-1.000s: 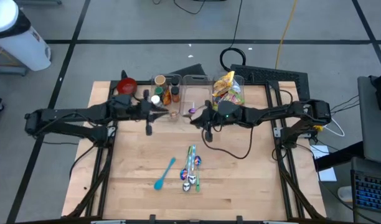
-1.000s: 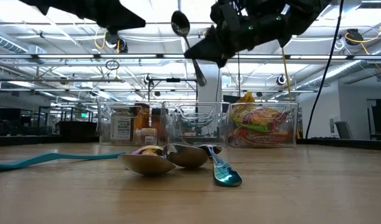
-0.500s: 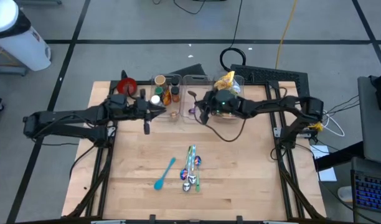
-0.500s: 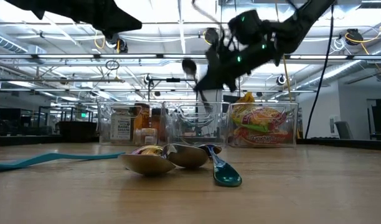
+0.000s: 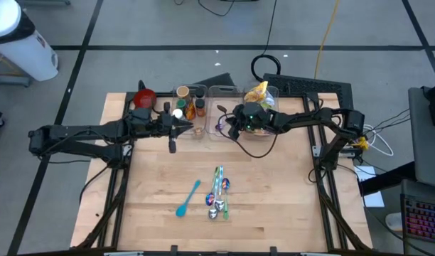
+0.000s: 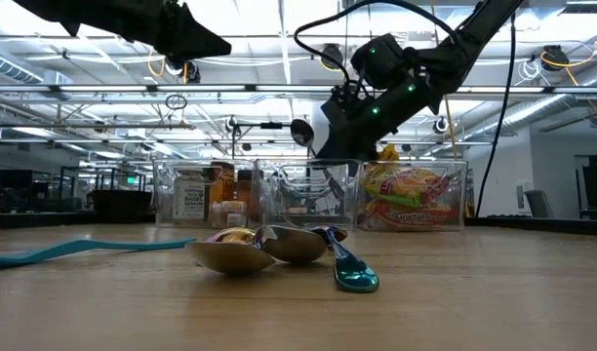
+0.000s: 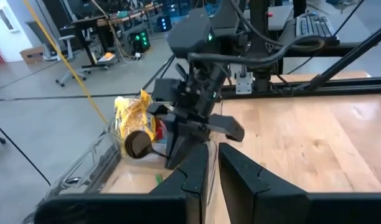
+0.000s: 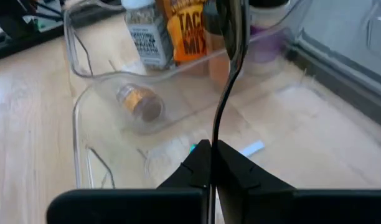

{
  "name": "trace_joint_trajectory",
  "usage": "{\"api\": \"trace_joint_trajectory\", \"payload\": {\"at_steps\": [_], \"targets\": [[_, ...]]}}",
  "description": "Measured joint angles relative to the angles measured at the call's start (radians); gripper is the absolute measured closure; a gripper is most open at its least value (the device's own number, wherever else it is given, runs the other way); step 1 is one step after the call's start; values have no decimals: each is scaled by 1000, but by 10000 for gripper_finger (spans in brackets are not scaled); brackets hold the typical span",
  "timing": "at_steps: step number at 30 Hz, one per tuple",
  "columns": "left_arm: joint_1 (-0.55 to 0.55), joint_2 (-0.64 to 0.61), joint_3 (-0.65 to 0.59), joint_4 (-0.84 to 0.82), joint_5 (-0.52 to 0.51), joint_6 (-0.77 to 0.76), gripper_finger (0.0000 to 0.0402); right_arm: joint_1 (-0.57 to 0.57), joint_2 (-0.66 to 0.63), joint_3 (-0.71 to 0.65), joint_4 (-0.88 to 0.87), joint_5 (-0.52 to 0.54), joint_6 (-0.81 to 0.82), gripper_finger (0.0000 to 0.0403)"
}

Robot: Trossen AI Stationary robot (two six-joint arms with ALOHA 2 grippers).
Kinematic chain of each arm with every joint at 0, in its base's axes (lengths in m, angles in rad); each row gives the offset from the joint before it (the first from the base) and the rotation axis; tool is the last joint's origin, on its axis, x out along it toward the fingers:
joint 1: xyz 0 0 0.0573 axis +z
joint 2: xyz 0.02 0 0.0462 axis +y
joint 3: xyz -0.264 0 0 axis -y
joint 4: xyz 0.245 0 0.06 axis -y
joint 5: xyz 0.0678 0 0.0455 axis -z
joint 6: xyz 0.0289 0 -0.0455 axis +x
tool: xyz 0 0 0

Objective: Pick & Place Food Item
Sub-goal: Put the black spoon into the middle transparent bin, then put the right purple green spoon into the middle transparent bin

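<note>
Right claw (image 5: 227, 122) has swung from just in front of the bins back toward the far edge, now over the middle clear bin (image 5: 224, 96) — clenched on a metal spoon (image 8: 230, 59), long axis running crosswise to the fingers, bowl up. Left claw (image 5: 183, 126), nearly shut and holding nothing visible, hovers just beside the spice bin.

The right gripper (image 5: 228, 125) has swung its spoon (image 6: 313, 146) from just in front of the bins to above the middle clear bin (image 5: 224, 94). The spoon now hangs lower, bowl up above the fingers.
</note>
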Motion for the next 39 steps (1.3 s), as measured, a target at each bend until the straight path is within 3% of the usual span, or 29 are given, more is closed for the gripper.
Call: {"api": "trace_joint_trajectory", "payload": {"at_steps": [21,39], "targets": [[0,0,0,0,0,-4,355,-2,0,0,-55,6,53,396],[0,0,0,-1,0,-4,355,1,-17,0,-22,1,34,262]]}}
